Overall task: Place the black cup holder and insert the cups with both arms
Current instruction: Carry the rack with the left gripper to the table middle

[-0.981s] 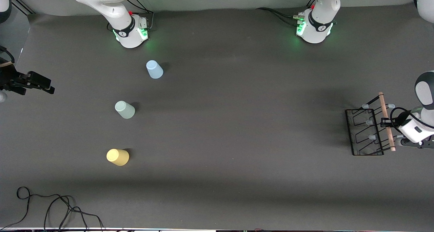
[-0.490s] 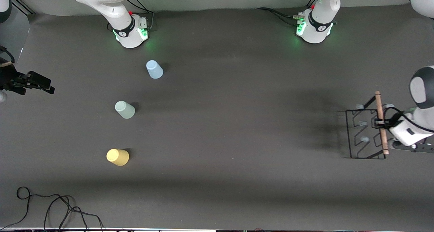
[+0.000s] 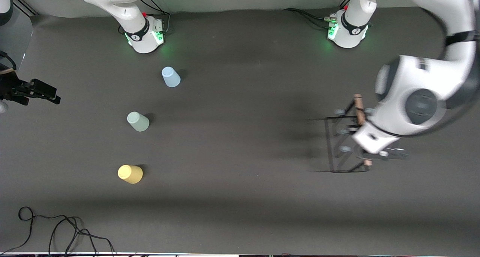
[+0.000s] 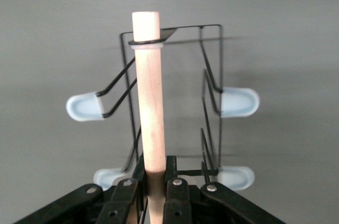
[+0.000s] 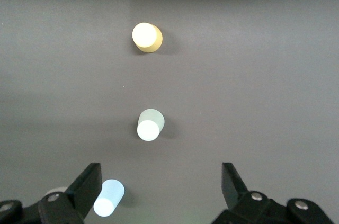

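left tool clamps the black cup holder aloft — right tool waits, wide open.

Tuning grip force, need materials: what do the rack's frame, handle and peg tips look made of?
Black cup holder frame: thin bent rod, matte black, likely coated metal wire. Handle: pale, unvarnished-looking round rod, apparently wood, clamped in the left gripper. Peg tips: pale, translucent, rounded caps, probably soft plastic or silicone; hardness can't be judged.
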`<state>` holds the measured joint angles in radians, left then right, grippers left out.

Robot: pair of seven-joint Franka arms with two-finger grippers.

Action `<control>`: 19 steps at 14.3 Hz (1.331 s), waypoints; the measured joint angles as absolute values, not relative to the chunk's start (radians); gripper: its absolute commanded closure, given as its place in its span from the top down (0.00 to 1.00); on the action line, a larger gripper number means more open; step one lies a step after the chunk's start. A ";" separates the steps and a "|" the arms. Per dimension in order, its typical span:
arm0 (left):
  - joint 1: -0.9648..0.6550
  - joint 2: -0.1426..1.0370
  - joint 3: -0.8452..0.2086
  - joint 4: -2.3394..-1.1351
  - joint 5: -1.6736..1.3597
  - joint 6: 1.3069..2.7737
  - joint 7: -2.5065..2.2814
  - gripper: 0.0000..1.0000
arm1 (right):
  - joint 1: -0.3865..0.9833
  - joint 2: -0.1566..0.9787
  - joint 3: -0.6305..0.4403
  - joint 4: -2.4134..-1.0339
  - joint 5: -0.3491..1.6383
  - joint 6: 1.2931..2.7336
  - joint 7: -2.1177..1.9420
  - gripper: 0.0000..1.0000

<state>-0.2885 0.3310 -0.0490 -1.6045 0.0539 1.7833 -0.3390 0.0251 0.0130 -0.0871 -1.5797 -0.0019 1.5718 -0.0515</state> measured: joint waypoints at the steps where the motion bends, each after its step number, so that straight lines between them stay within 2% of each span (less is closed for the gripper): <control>1: -0.345 0.335 -0.051 -1.596 0.031 1.783 -0.413 0.00 | 0.025 0.013 -0.087 -1.580 -0.002 1.572 -0.052 1.00; 7: -0.624 0.476 -0.059 -1.433 -0.075 1.800 -0.765 0.00 | 0.028 0.013 -0.086 -1.580 -0.002 1.572 -0.052 1.00; 9: -0.656 0.542 -0.071 -1.373 -0.141 1.805 -0.784 0.00 | 0.030 0.013 -0.086 -1.580 -0.002 1.572 -0.052 1.00; 11: -0.671 0.594 -0.104 -1.342 -0.157 1.870 -0.805 0.00 | 0.030 0.014 -0.085 -1.580 -0.002 1.572 -0.052 1.00; 17: -0.717 0.677 -0.179 -1.324 -0.158 1.957 -0.808 0.00 | 0.031 0.014 -0.085 -1.586 -0.002 1.572 -0.052 1.00; 18: -0.723 0.682 -0.179 -1.324 -0.158 1.982 -0.808 0.11 | 0.032 0.014 -0.085 -1.590 -0.002 1.572 -0.052 1.00; 19: -0.726 0.686 -0.179 -1.324 -0.157 2.005 -0.808 0.34 | 0.039 0.008 -0.085 -1.606 -0.002 1.576 -0.052 1.00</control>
<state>-0.7259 0.6856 -0.1791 -1.3241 -0.1574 2.0052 -0.8077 0.0394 0.0075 -0.0853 -1.6062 -0.0019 1.5758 -0.0515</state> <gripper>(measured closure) 0.837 0.000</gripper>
